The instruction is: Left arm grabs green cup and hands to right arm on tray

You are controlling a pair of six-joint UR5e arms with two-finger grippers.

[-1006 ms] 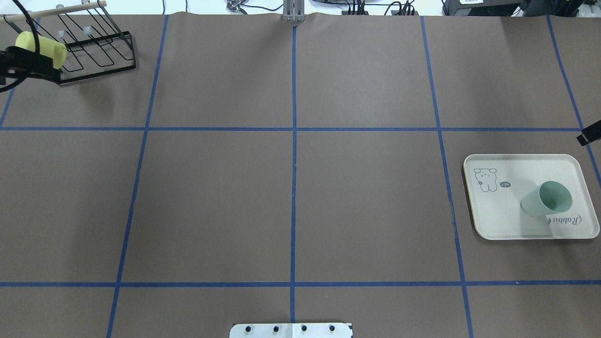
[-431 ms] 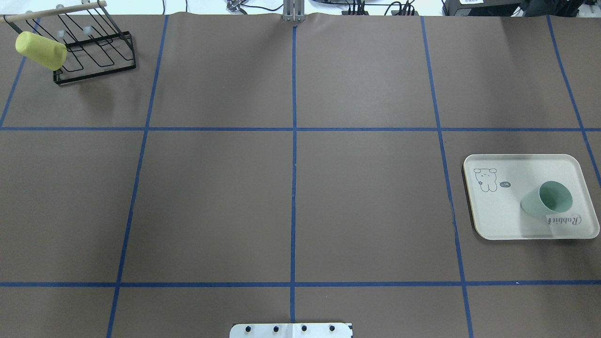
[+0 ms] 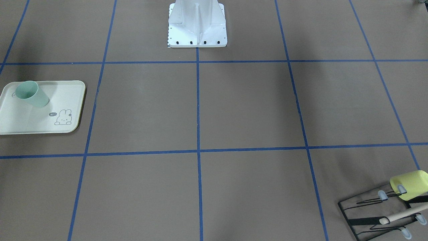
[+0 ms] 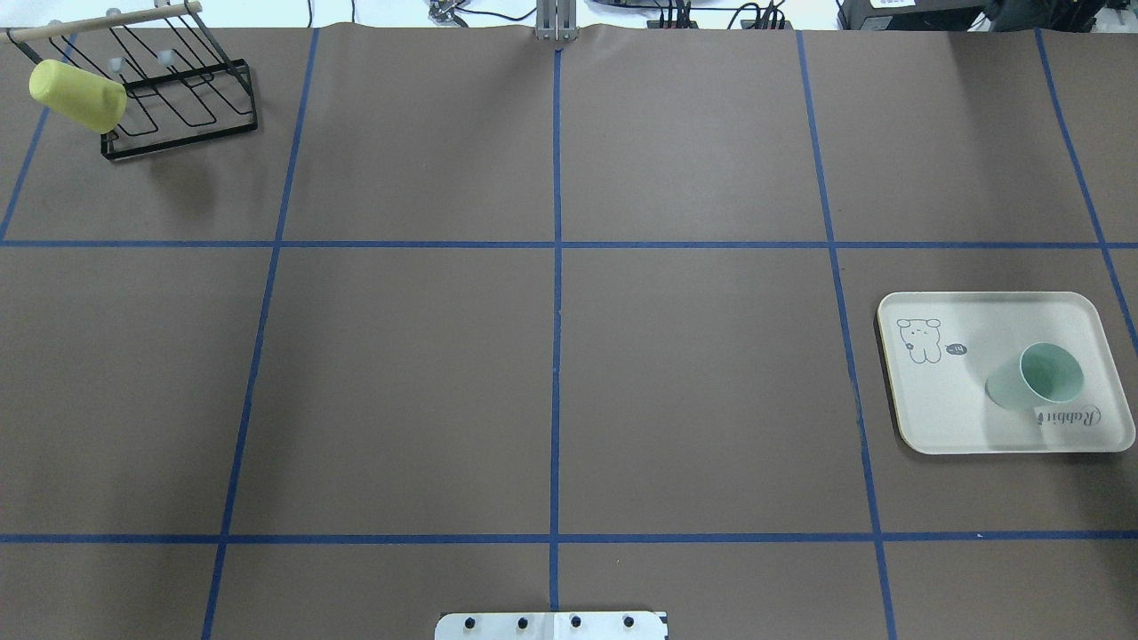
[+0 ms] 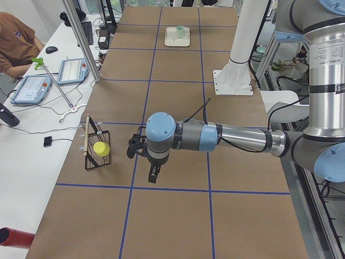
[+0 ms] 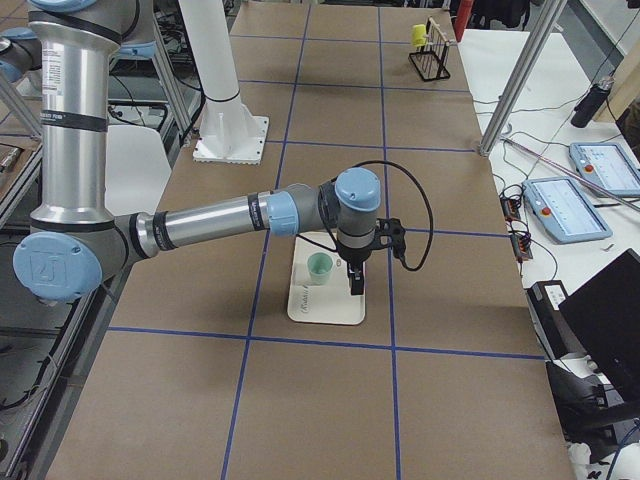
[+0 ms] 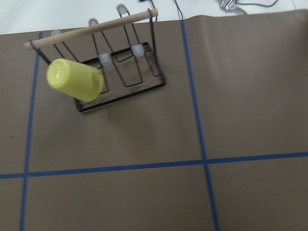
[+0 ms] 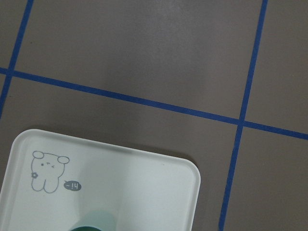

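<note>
Left gripper [image 5: 153, 179] withdrawn from overhead view; pale mint-green tumbler [image 4: 1036, 378] stands on cream rectangular tray [image 4: 942, 413]; right gripper [image 6: 355, 286] hovering close may topple it; both grippers open and empty

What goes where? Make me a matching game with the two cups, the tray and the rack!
Things:
1. green cup
2. yellow cup
3. tray
4. rack

Places:
A. hanging tilted on the rack
B. lying flat on the brown table, with a bunny drawn on it
C. standing mouth up on the tray
D. standing in a table corner, with a wooden bar on top

Pairs: 1-C, 2-A, 3-B, 4-D
</note>
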